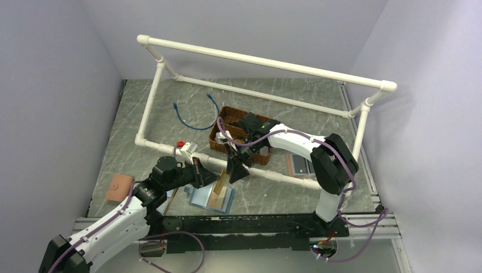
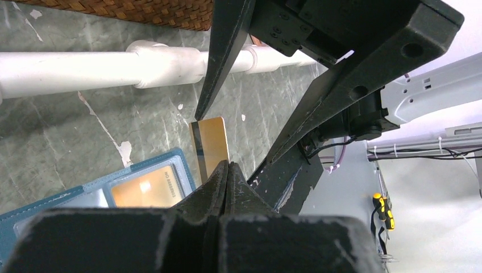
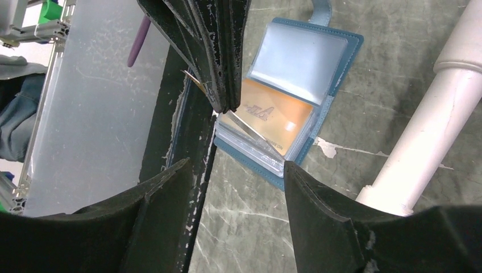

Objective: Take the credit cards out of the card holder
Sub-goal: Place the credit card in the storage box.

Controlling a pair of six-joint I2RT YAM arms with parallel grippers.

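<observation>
- The left gripper (image 2: 227, 166) has its jaws pressed together on one long edge of a gold credit card (image 2: 211, 142) with a dark stripe down one side. This card is clear of the holder and off the table.
- The card's long axis runs across the left jaws. One short edge points at the right gripper (image 3: 236, 165).
- The right gripper's jaws are spread and hold nothing. In the left wrist view they stand to either side of this end of the card, and one fingertip is at its upper corner.
- I judge that the next move depends on this alignment: the right jaws would have to close across the card's flat faces, not its edges.
- The left arm is nearer, since it already holds the card.
- The slate-blue card holder (image 3: 341, 74) lies open and flat on the table, just under both grippers and on the near side of the white pipe (image 3: 432, 136). Its strap tab (image 3: 321, 8) points away from the right wrist camera.
- Count of cards: one is pinched and a second gold card (image 3: 273, 116) sits in a clear pocket. I cannot tell whether more lie beneath it.
- Count of holders: one slate-blue, one orange-tan holder (image 1: 119, 188) well to the left, and one brown holder (image 1: 299, 165) to the right.
</observation>
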